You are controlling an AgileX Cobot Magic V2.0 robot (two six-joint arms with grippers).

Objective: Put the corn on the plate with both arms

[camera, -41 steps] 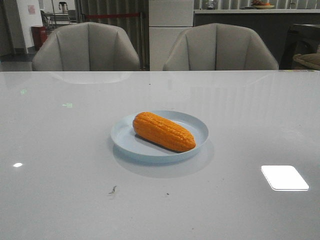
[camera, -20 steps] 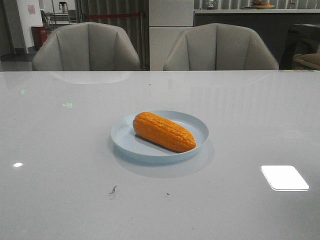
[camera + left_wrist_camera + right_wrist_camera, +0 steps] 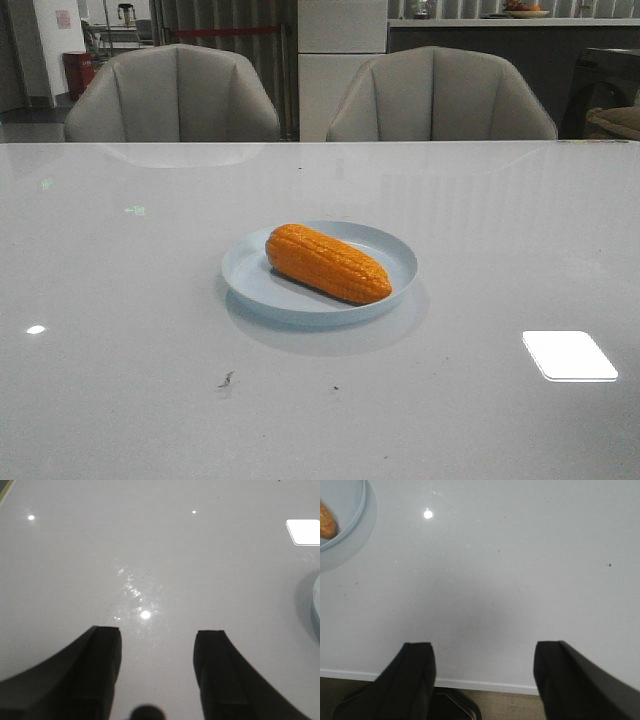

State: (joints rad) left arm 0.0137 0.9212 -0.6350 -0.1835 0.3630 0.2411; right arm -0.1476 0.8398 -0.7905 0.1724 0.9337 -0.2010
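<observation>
The orange-yellow corn [image 3: 327,262] lies on its side across the pale blue plate [image 3: 400,255] in the middle of the white table, tapered end toward the front right. Neither arm shows in the front view. In the left wrist view my left gripper [image 3: 157,630] is open over bare tabletop, and the plate's rim [image 3: 315,602] shows at the frame edge. My right gripper [image 3: 483,646] is open above the table's near edge; the plate [image 3: 356,515] and a bit of corn [image 3: 326,522] sit in that view's corner.
Two grey chairs [image 3: 175,95] [image 3: 440,97] stand behind the table's far edge. A bright light reflection [image 3: 569,355] lies on the tabletop at front right. The table's front edge [image 3: 485,685] and the floor below show in the right wrist view.
</observation>
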